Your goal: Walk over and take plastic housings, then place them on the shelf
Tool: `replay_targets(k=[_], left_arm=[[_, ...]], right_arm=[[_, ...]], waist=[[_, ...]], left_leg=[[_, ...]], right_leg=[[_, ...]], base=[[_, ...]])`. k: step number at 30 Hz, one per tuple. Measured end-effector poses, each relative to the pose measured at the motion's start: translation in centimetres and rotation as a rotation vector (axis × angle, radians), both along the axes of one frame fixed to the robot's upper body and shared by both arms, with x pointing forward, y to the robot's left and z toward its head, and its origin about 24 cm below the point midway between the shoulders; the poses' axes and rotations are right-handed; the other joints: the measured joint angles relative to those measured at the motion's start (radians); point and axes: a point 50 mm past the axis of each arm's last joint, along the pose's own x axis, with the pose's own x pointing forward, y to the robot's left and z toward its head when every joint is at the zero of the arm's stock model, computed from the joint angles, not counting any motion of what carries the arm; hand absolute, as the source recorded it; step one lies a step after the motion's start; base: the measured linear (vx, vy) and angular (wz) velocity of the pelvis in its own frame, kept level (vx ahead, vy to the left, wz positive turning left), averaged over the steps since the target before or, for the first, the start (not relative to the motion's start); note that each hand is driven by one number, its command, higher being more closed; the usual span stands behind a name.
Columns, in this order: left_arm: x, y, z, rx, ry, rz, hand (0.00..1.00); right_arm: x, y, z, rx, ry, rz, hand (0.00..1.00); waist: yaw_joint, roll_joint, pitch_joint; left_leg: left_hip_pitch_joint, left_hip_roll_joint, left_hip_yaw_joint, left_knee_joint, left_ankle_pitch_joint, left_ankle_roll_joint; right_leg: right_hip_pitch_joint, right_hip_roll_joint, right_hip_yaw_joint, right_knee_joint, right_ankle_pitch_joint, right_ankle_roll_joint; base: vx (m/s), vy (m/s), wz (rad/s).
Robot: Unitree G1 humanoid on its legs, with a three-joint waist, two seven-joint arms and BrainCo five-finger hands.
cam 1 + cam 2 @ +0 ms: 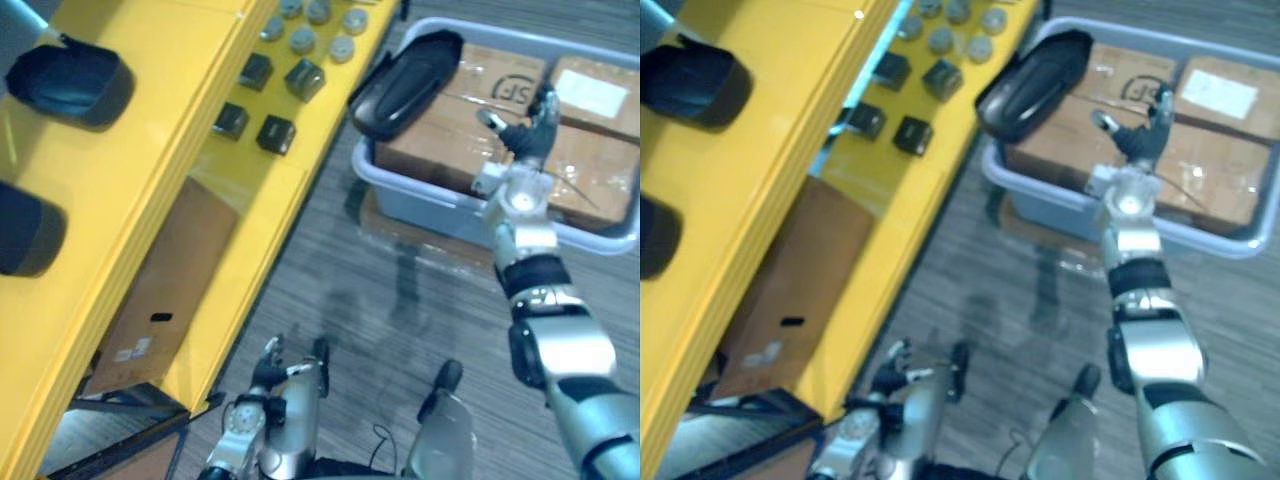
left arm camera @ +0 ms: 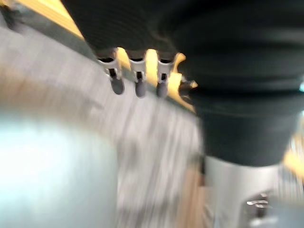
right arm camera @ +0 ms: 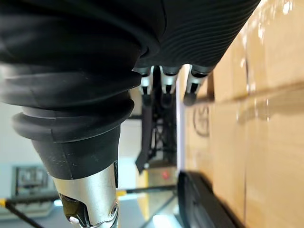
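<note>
The black housing [image 1: 405, 85] lies on the boxes [image 1: 450, 140] in the grey tub [image 1: 420, 200], so the right hand [image 1: 525, 130] hovers near it with loose, empty fingers, likely to grab it, and the left hand [image 1: 272, 372] hangs low, loose too

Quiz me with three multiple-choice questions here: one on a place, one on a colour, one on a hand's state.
1. Where does the long black housing lie? A on the floor; B on the cardboard boxes in the grey bin; C on a chair.
2. What colour is the shelf? A yellow; B white; C green.
3. The right hand is: A shut on a housing; B open over the boxes; C gripping the bin.
Answers: B, it rests on a box top; A, its boards are yellow; B, its fingers are spread and hold nothing.
</note>
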Motion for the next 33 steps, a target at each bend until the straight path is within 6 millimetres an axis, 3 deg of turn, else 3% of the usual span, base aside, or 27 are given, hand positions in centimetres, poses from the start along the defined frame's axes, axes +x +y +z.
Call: replay_targets(k=[2, 3, 7, 13, 20, 22, 26, 30, 33], left_arm=[[-1.1, 1.0, -1.2, 0.028, 0.071, 0.021, 0.00], [-3.0, 1.4, -2.6, 0.037, 0.167, 0.034, 0.00], [-7.5, 0.9, -5.0, 0.009, 0.333, 0.067, 0.00], [-7.7, 0.5, -5.1, 0.001, 0.340, 0.052, 0.00], [-8.7, -1.2, -5.7, -0.065, 0.392, 0.020, 0.00], [-8.9, -1.5, -5.8, -0.071, 0.399, 0.014, 0.00], [-8.8, -1.6, -5.8, -0.074, 0.395, 0.011, 0.00], [-8.7, -1.6, -5.7, -0.075, 0.386, 0.009, 0.00], [-8.6, -1.6, -5.7, -0.103, 0.381, 0.017, 0.00]], right_arm=[[0.0, -0.5, 0.4, -0.014, 0.023, -0.022, 0.00], [0.1, -0.6, 0.9, -0.027, 0.029, -0.033, 0.00], [-0.6, -3.2, 2.2, -0.027, 0.055, -0.184, 0.00], [-1.4, -5.0, 2.5, 0.003, 0.063, -0.337, 0.00], [-2.6, -7.5, 3.7, 0.022, 0.021, -0.424, 0.00], [-2.7, -7.3, 4.6, -0.042, -0.024, -0.417, 0.00], [-3.1, -6.4, 6.8, -0.254, -0.125, -0.418, 0.00], [-2.8, -2.9, 10.4, -0.668, -0.199, -0.356, 0.00], [-2.3, -0.3, 11.5, -0.947, -0.191, -0.308, 0.00]], waist=[[0.016, 0.006, 0.003], [0.017, 0.007, 0.003], [0.041, 0.016, 0.002], [0.075, 0.021, -0.001], [0.127, 0.079, -0.040], [0.133, 0.094, -0.052], [0.142, 0.095, -0.052], [0.150, 0.094, -0.052], [0.157, 0.093, -0.051]], left_leg=[[-0.003, -0.005, -0.001, 0.003, 0.002, 0.002], [-0.010, -0.012, -0.002, 0.005, 0.003, 0.004], [-0.045, -0.022, -0.020, 0.025, 0.003, 0.005], [-0.082, -0.026, -0.032, 0.053, 0.003, 0.004], [-0.123, -0.035, -0.050, 0.066, 0.003, 0.005], [-0.132, -0.034, -0.055, 0.065, 0.004, 0.004], [-0.133, -0.033, -0.053, 0.061, 0.004, 0.004], [-0.130, -0.027, -0.053, 0.052, 0.004, 0.004], [-0.130, -0.015, -0.054, 0.049, 0.003, 0.002]], right_leg=[[-0.006, -0.009, -0.003, 0.011, -0.005, 0.000], [-0.017, -0.019, -0.003, 0.026, -0.012, 0.003], [-0.039, -0.031, -0.019, 0.051, -0.022, 0.003], [-0.066, -0.041, -0.030, 0.082, -0.034, -0.002], [-0.098, -0.052, -0.044, 0.100, -0.045, -0.001], [-0.102, -0.051, -0.053, 0.097, -0.045, -0.001], [-0.101, -0.051, -0.055, 0.096, -0.045, 0.000], [-0.101, -0.047, -0.061, 0.094, -0.049, -0.005], [-0.101, -0.035, -0.064, 0.092, -0.053, -0.010]], base=[[-0.05, 0.028, 0.11], [-0.03, 0.016, 0.10], [-0.03, 0.010, 0.13], [-0.04, 0.012, 0.09], [-0.03, 0.017, 0.08], [0.01, 0.019, 0.06], [0.03, 0.013, -0.01], [0.00, 0.000, 0.00], [0.00, -0.006, -0.02]])
